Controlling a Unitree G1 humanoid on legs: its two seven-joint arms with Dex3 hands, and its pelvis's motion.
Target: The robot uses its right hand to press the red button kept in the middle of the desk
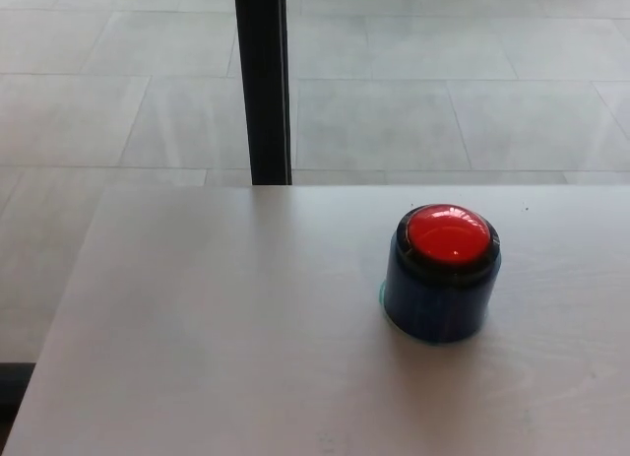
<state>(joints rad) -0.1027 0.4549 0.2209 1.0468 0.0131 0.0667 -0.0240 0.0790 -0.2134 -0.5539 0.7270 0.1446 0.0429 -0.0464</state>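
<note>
A red button (449, 233) with a domed glossy top sits in a black ring on a dark blue round base (438, 303). It stands upright on the pale wooden desk (226, 328), right of the picture's middle. Neither of my hands nor any part of my arms shows in the head view.
The desk's far edge (197, 186) runs across the picture and its left edge slants down to the lower left. Behind it a black vertical post (263, 82) rises from the grey tiled floor (443, 92).
</note>
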